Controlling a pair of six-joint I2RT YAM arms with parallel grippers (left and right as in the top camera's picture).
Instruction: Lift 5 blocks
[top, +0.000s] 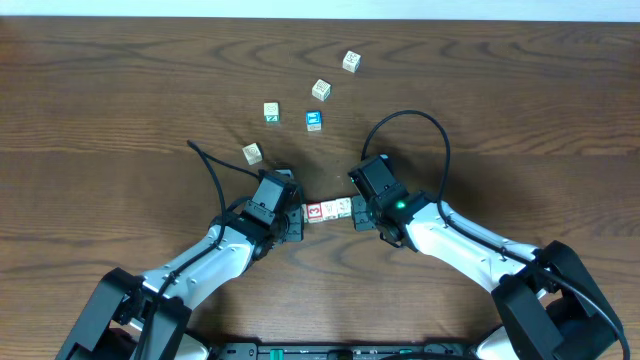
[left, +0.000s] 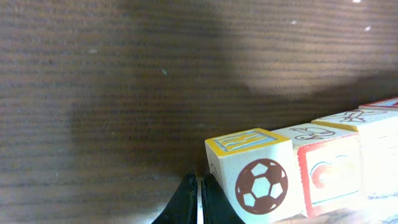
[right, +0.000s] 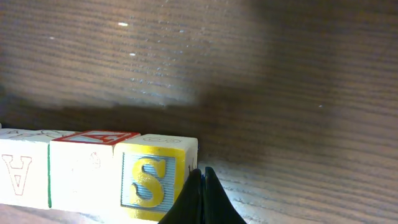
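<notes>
**Dark wooden table, one row squeezed from both ends**

Dark wood-grain table (top: 120, 80) fills the view from above. Near its middle a short row of small wooden picture blocks (top: 328, 210) runs left to right. I have an arm at each end, my left gripper (top: 297, 216) at the left and my right gripper (top: 357, 214) at the right. Farther back, well apart from the row, sit five loose cubes (top: 252, 153). Among them are a blue-faced cube (top: 314, 121) and a white cube with a green mark (top: 271, 112), and I leave all five alone.

From my left wrist, the two fingers are pressed together with nothing between them. Their tips sit just beside the outer face of the yellow-topped block with a brown football picture (left: 255, 180). A red-framed block (left: 326, 174) touches it, and more blocks run off to the right.

From my right wrist the picture is the same. The fingers are together and empty, their tips at the end of the cream block with a yellow letter S (right: 149, 179). A red-topped block (right: 87, 165) touches that one.

I judge the row is too long for one jaw. So each closed fingertip pair works as a blunt pusher, and only the inward squeeze would hold the blocks as one bar. I count at least four blocks, but my grippers hide the row's ends from above, so I cannot confirm five. Nor can I tell whether the row has left the wood.
</notes>
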